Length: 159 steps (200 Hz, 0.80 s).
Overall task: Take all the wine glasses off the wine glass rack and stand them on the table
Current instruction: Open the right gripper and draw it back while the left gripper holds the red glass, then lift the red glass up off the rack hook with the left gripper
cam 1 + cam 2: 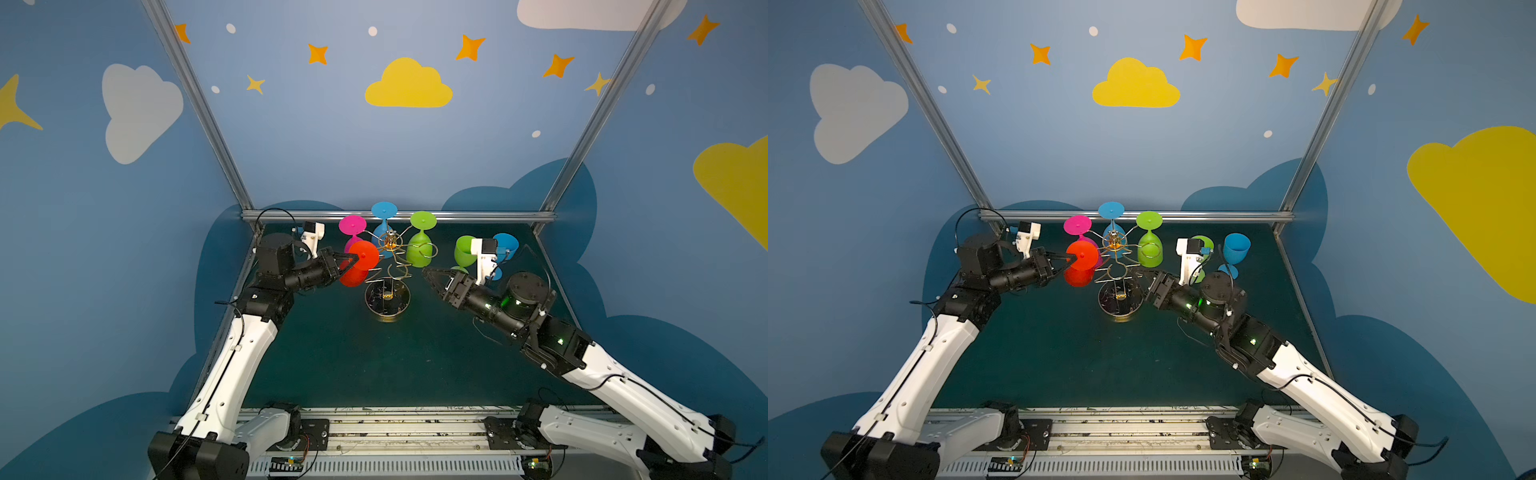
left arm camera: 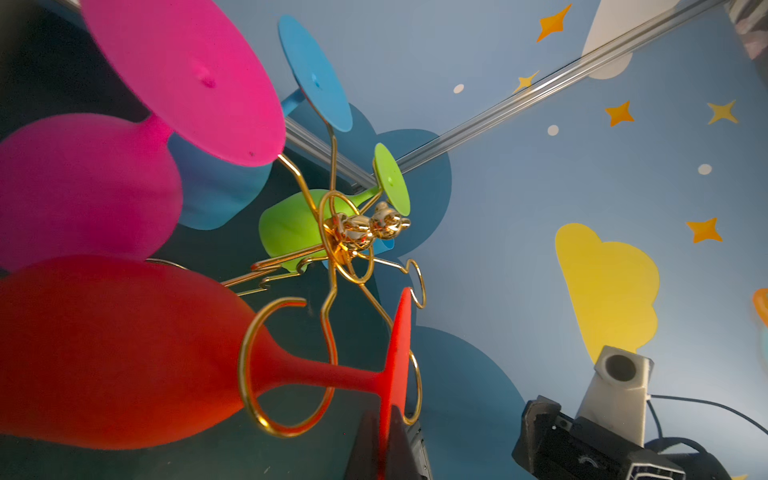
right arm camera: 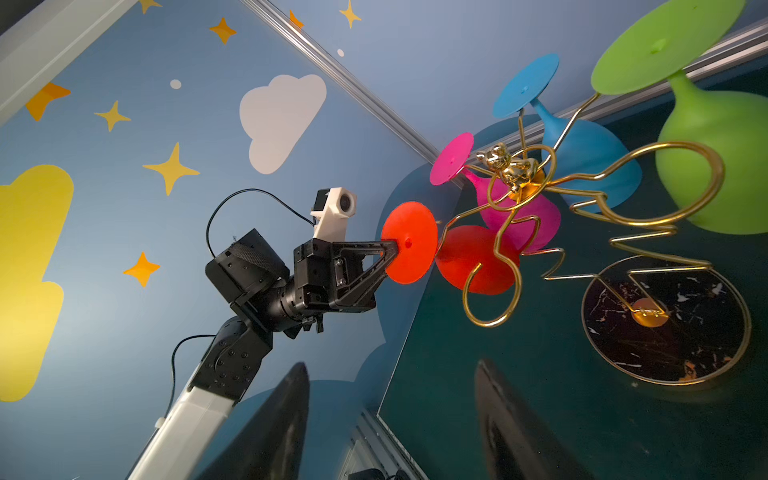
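rack [image 1: 376, 300]: 4 glasses [image 1: 419, 249] | table [image 1: 374, 365]: 2 | left jaws clamp red glass [image 1: 366, 253] | right jaws apart

No readable text or labels

One wine glass rack [image 1: 395, 305], four inverted glasses in the rack's loops, red glass [image 1: 363, 255], pink glass [image 1: 352, 225], blue glass [image 1: 384, 210], green glass [image 1: 419, 249], two right of the rack, upright green glass [image 1: 463, 251], upright blue glass [image 1: 509, 247].

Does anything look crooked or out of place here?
The matte red wine glass leans askew in its loop of the thin gold wire rack, while the pink wine glass beside it hangs straight. The left pincer is shut on the red glass's foot.
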{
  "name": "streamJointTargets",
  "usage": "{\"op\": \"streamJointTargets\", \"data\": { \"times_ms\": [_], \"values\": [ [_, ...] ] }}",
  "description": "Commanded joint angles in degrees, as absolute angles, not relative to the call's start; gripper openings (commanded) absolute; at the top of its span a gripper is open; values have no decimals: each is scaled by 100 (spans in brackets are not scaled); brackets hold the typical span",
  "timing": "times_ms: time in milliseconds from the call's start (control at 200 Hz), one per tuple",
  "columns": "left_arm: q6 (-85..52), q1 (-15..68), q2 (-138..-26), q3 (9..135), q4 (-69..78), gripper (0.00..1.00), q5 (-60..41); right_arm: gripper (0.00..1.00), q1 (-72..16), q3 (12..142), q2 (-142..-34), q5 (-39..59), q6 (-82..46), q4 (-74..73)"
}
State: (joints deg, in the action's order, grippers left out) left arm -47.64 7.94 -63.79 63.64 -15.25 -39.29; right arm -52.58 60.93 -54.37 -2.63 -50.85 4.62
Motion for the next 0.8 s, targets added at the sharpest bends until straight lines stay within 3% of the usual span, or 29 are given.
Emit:
{"op": "streamJointTargets", "data": {
  "times_ms": [0,461,791],
  "values": [
    [-4476,809,-6354,6557,-1945,3,-3786,64,-5197,6016,-5228,-516,-4805,644],
    [-4204,920,-6639,7003,-2369,3,-3545,67,-4646,6158,-4743,-596,-4087,1420],
    [-4095,1177,-6888,7151,-2361,3,-3141,74,-4196,6498,-4831,-187,-3683,1909]
  ]
}}
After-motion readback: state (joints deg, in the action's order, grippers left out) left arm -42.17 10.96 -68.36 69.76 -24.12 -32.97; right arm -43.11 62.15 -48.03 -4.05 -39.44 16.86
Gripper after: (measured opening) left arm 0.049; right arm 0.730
